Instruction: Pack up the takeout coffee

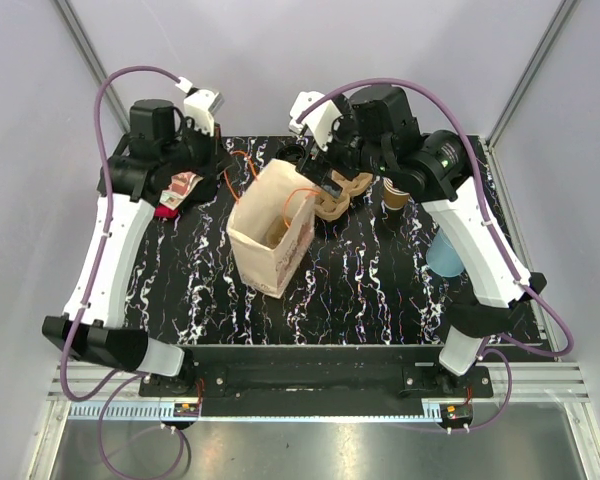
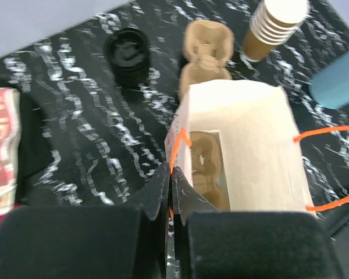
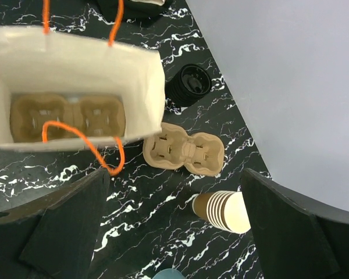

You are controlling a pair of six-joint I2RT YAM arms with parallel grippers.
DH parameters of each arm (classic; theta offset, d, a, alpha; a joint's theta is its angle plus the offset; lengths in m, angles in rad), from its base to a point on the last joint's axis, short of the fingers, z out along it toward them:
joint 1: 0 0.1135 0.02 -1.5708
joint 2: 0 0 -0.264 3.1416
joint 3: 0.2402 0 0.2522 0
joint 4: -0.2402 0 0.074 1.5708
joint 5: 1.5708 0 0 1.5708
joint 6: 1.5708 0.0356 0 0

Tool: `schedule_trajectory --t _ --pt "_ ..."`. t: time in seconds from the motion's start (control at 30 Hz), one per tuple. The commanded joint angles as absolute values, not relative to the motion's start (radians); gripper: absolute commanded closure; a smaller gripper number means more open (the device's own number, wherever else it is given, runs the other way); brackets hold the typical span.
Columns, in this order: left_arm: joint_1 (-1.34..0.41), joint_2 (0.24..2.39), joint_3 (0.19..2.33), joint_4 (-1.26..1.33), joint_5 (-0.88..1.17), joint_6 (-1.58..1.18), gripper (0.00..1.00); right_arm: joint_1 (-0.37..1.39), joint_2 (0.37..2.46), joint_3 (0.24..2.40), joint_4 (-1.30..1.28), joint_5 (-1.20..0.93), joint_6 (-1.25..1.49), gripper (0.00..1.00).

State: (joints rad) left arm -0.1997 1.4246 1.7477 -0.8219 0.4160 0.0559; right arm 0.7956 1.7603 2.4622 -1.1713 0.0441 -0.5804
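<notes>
The coffee does not show clearly in any view, so where it sits and which way it points cannot be told.

Near the middle of the table (image 1: 380,290) stands a paper bag (image 1: 265,260), mouth up and tipped a little. A cup tray (image 3: 67,116) lies flat on its bottom, its long axis along the bag's length. To the right, near the table edge, is a blue cup (image 1: 445,255).

Just right of the bag and slightly farther back, a second tray (image 3: 183,151) lies on the table. Beyond it to the right, a stack of lidless cups (image 3: 221,210) stands upright. On the far left are red-and-white packets (image 1: 183,188).

The left gripper (image 2: 170,174) is at the bag's left rim. Its jaws are pressed together, pinching what looks like the orange handle (image 2: 179,145).

The right gripper (image 3: 174,232) hangs above the bag's far right corner and the second tray. Its fingers (image 3: 52,226) are spread wide, holding and touching nothing.

Farthest back, just beyond the bag, stands a stack of black lids (image 3: 189,86).
</notes>
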Motion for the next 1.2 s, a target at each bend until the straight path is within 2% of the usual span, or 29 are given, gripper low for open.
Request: schedule_trajectory --t 0.0,0.5,0.9,1.17 --pt "-0.147 1.353 1.735 -0.804 0.298 0.092 0.99 0.775 1.717 2.454 -1.124 0.055 -0.566 0.00" --pt "0.017 1.312 1.687 -0.816 0.278 0.167 0.99 0.657 1.671 2.284 -0.996 0.110 -0.557 0.00" --pt "0.124 1.333 1.723 -0.807 0.279 0.201 0.99 0.448 1.664 2.050 -0.801 0.126 -0.563 0.00" --pt "0.167 1.361 1.736 -0.790 0.273 0.210 0.99 0.308 1.730 1.970 -0.712 0.123 -0.557 0.00"
